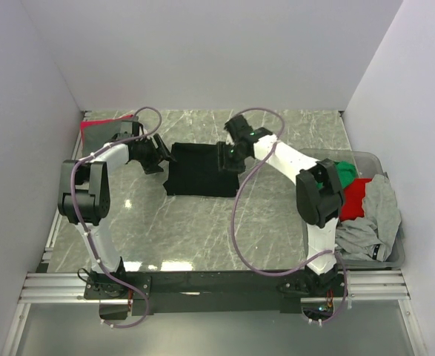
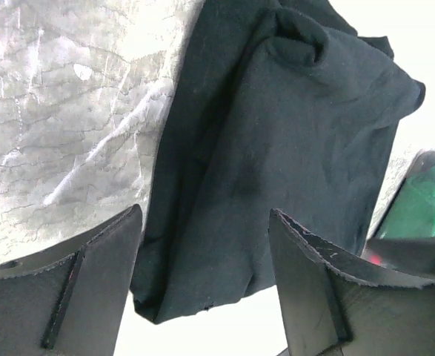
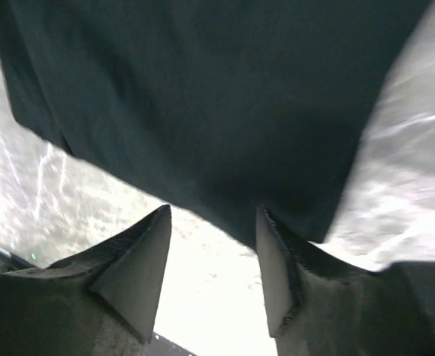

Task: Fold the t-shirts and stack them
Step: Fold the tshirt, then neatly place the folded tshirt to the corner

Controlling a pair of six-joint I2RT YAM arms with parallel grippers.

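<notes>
Black shirt, frame centre — soft, limp, likely light; best pinched at its side edges. Left gripper and right gripper flank it — both wide, empty.

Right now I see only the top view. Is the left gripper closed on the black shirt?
Observer: No. The left wrist view shows the left gripper open, and the black shirt lies under the gap, not pinched.
Operator: And the right one?
Observer: The right gripper is open too. The shirt's edge lies just ahead of its tips.
Operator: Is the cloth flat?
Observer: Not fully. The left wrist view shows a pucker near the far edge.
</notes>
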